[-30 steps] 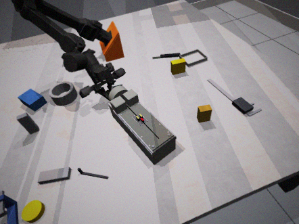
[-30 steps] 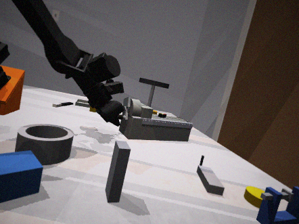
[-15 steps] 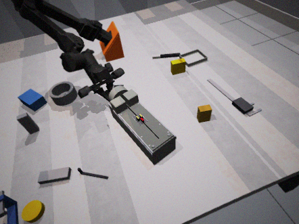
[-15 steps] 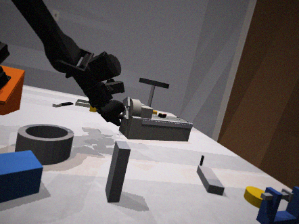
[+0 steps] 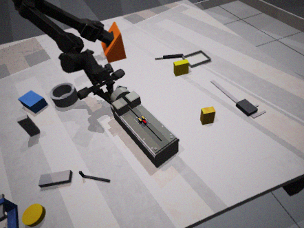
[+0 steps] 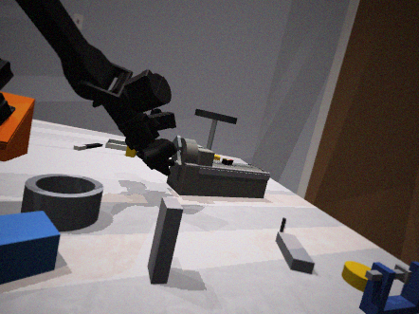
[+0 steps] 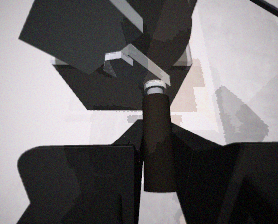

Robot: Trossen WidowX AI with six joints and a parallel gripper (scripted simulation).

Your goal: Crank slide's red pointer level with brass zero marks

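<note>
The machine, a grey-green box [image 5: 151, 136] [image 6: 218, 185] [image 7: 110, 91], has a slot along its top. The red pointer [image 5: 144, 122] sits at the slot, slightly past the two brass zero marks [image 5: 143, 118], towards the end away from the crank; the offset is small. In the wrist view the pale crank arm [image 7: 149, 64] slants down to the dark brown handle [image 7: 158, 155]. My gripper [image 7: 150, 124] [image 6: 168, 166] is shut on that handle at the box's crank end. The handle is hidden behind the fingers in the top view.
A grey ring [image 5: 64, 95] [image 6: 63, 201], a blue block [image 5: 32, 101] [image 6: 24, 246] and a dark upright block [image 5: 29, 125] [image 6: 165, 241] stand near the crank end. Two yellow blocks [image 5: 181, 67] [image 5: 208, 115] stand beyond the box. An orange wedge [image 5: 115, 46] [image 6: 16, 127] is behind the arm.
</note>
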